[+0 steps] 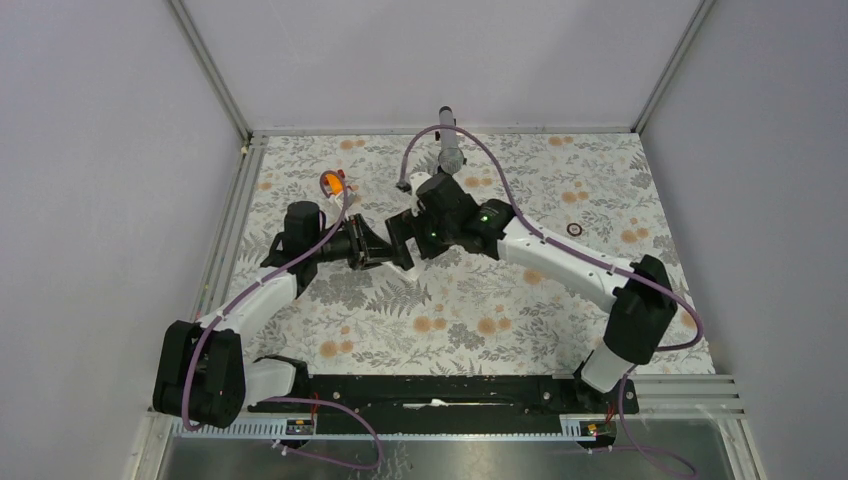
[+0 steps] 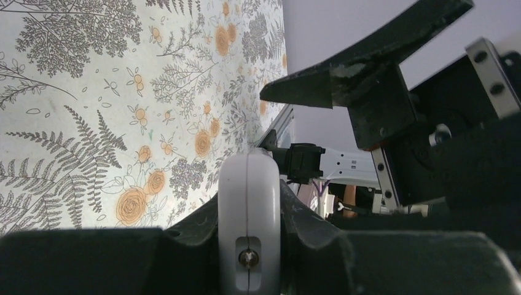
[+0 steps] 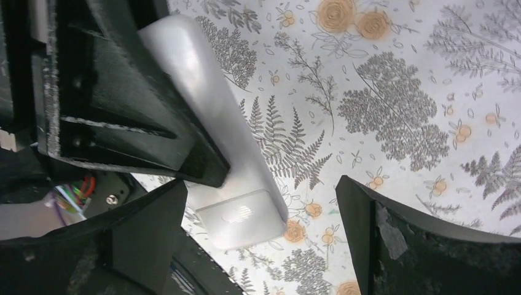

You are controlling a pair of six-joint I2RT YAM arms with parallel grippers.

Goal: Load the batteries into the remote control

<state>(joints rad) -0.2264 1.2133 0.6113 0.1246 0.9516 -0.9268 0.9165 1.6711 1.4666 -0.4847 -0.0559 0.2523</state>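
Below everything, a floral surface, with two arms angled inward to meet near its middle, slightly left of centre.

Clamps the remote control edge-on in the left gripper, fingers closed hard on its two broad faces and gripping it near one end. Carries it off the surface, long body jutting out toward the other arm. Looks like a deliberate presentation: held steady and in the open, so that the second arm can work on it.

Hovers at the remote's free end with the right gripper, fingers spread wide and holding nothing. Brackets that end loosely, one finger close beside it, the other well apart. Cannot tell whether the nearer finger touches.

Shows a flat square panel at that free end, seemingly the battery cover, sitting flush with the body.

Leaves an orange piece at the far left and a small dark ring out to the right, both away from the work.

No batteries to be seen in any view, so cannot say whether they are already inside.
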